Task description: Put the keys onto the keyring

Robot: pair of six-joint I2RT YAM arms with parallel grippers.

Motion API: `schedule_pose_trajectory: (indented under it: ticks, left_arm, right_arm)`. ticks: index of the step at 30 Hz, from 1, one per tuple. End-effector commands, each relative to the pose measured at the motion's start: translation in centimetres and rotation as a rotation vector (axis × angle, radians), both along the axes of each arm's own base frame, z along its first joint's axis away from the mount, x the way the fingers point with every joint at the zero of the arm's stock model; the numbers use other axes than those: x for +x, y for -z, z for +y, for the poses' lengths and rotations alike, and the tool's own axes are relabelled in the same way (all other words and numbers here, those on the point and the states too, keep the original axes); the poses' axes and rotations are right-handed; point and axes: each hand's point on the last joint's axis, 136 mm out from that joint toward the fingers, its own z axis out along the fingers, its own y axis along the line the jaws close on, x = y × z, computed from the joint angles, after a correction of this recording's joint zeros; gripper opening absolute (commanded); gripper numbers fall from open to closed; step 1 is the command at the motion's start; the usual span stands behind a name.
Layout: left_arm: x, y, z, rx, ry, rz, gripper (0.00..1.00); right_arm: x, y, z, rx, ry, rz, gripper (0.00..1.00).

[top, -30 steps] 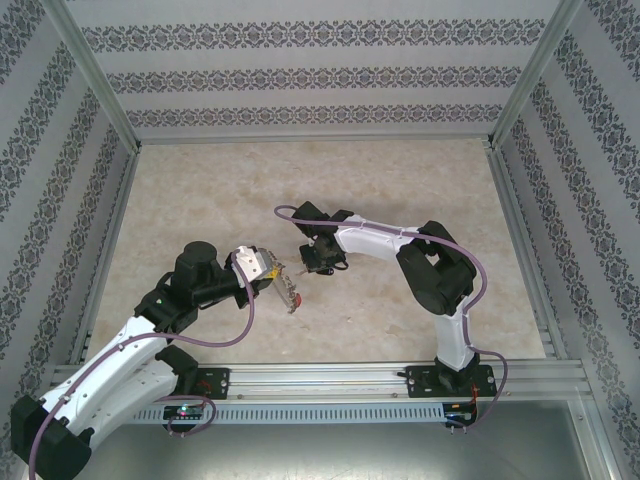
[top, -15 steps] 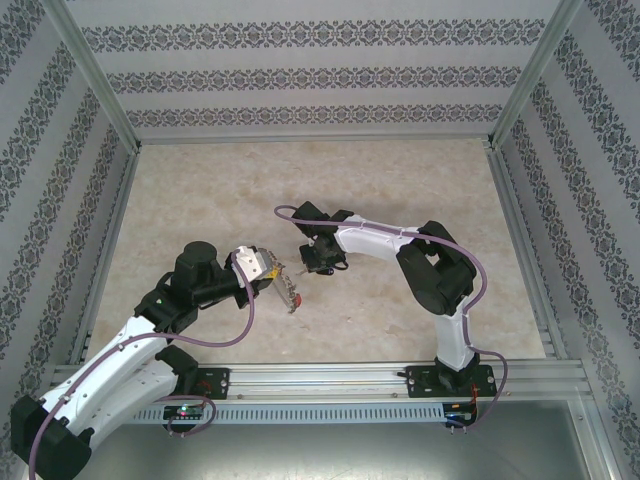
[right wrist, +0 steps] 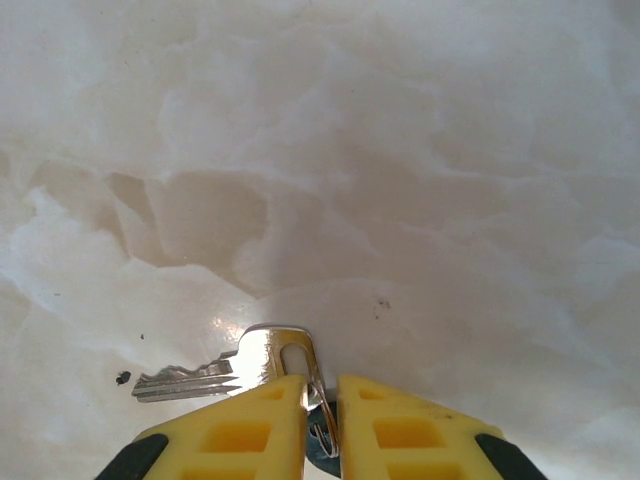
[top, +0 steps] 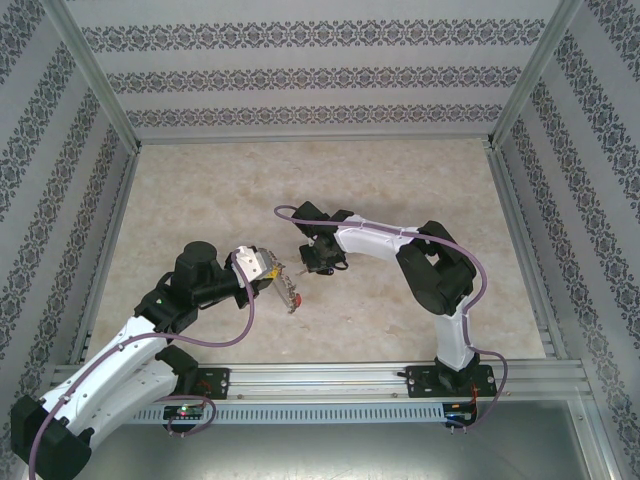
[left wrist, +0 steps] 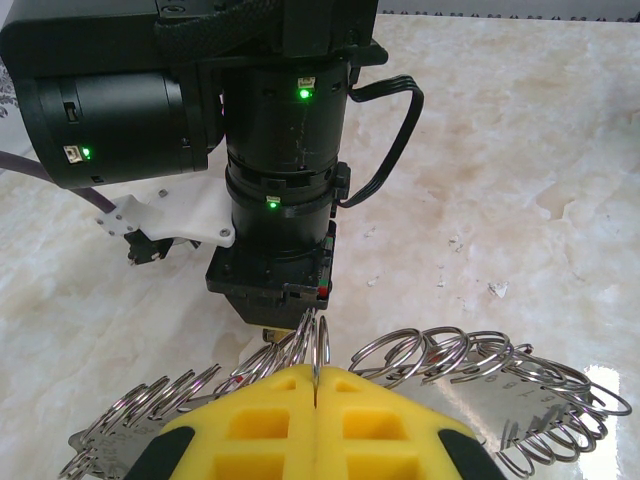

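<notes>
Left pincer: clamped tight on the keyring, whose loops fan out to either side, likely presented for threading.
Right pincer: nearly closed, around the head end of a key but not yet pinching it, with the blade free to its left.

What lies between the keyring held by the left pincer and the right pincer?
Nothing: the top view shows bare marble tabletop between the keyring and the right pincer, which has yet to grip a key.

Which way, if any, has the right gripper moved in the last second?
No: the right gripper sits at the same spot relative to the front rail.
</notes>
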Motion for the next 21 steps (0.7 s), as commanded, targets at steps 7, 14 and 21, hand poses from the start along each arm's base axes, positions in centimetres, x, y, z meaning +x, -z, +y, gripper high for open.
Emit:
schedule_pose_trajectory:
  ticks: [7, 14, 21]
  left_arm:
    - [-0.4, -1.4, -0.3, -0.023, 0.025, -0.045, 0.00]
    - [-0.5, -1.4, -0.3, -0.023, 0.028, -0.041, 0.00]
    - [-0.5, -1.5, -0.4, -0.026, 0.030, -0.042, 0.00]
  right_arm:
    - [0.1, 0.1, 0.2, -0.004, -0.011, 0.013, 0.16]
    - [0.2, -0.3, -0.1, -0.011, -0.012, -0.008, 0.06]
    - [0.1, -3.0, -0.4, 0.038, -0.023, -0.078, 0.00]
